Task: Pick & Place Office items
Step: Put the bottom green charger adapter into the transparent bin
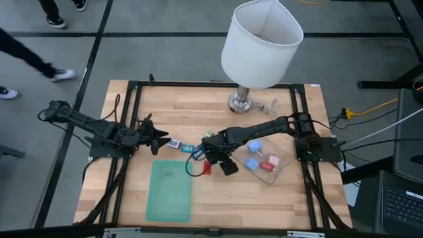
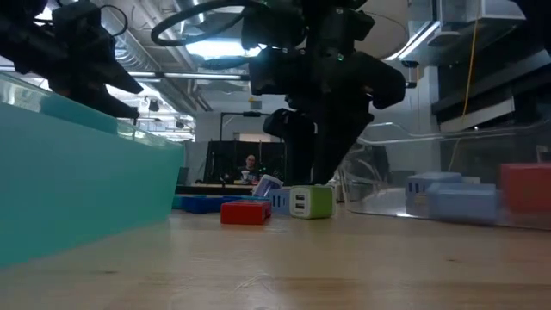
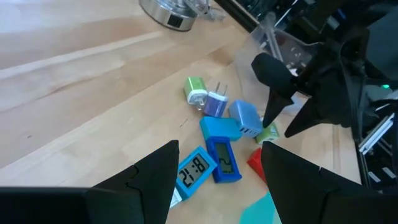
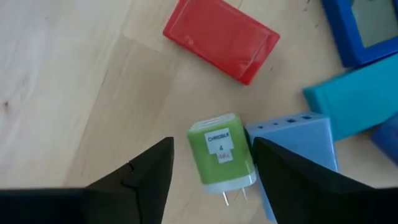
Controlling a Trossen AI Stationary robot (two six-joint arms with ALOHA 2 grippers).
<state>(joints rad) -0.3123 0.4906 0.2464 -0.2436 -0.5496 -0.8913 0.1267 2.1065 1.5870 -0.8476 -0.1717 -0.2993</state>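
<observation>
Several office items lie in a heap at the table's middle: two blue clocks (image 3: 193, 169), a teal piece (image 3: 219, 127), a light blue charger (image 4: 298, 143), a red piece (image 4: 221, 38) and green chargers. My right gripper (image 1: 218, 162) is open and points down over one green charger (image 4: 221, 155), which lies flat on the wood, one finger on either side of it. Whether they touch it I cannot tell. This charger also shows in the low view (image 2: 310, 201). My left gripper (image 1: 160, 140) is open and empty just left of the heap, facing it.
A clear plastic tub (image 1: 281, 173) with light blue, red and pink pieces stands right of the heap. A flat green tray (image 1: 168, 192) lies near the front, left of centre. A lamp with a white shade (image 1: 259, 43) stands at the far edge. People's legs show beyond the table.
</observation>
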